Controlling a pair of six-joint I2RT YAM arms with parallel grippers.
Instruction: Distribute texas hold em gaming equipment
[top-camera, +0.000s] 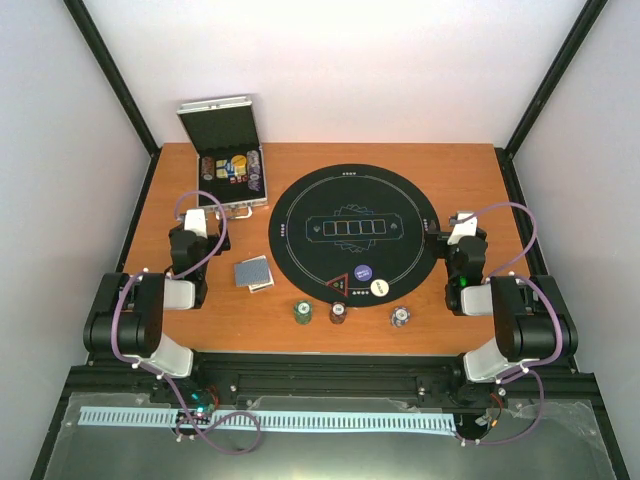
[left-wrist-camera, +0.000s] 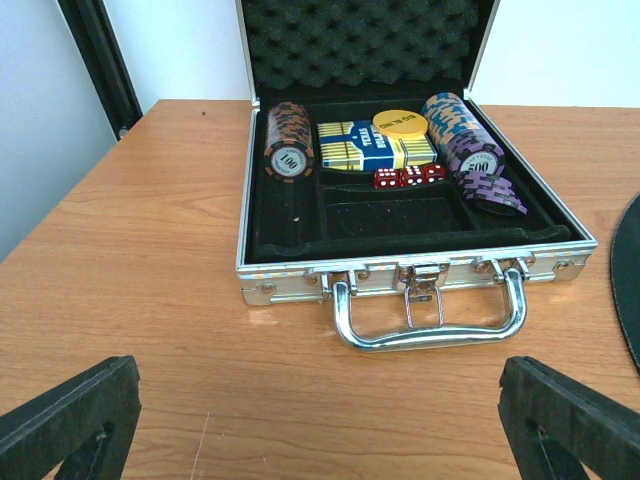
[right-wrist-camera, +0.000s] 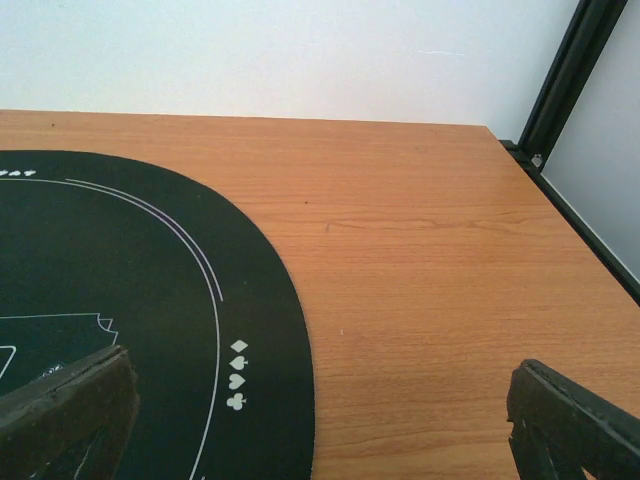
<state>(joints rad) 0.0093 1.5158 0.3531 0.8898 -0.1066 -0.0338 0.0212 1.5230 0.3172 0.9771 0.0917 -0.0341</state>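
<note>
overhead view; low wrist views across table (top-camera: 470, 180)

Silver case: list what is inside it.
Case holds a brown chip roll, blue-yellow card box, yellow disc, red dice, purple chips. Anything beneath them is hidden.

Left claw (left-wrist-camera: 320, 430) and right claw (right-wrist-camera: 320, 420) both gape wide.

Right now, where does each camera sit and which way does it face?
Top external: above and behind, looking down on the table; left arm, right arm show.
Left wrist: faces the open silver case; left gripper open at bottom.
Right wrist: faces the black mat's right edge; right gripper open at bottom.
Shared: top also shows case and mat.
</note>
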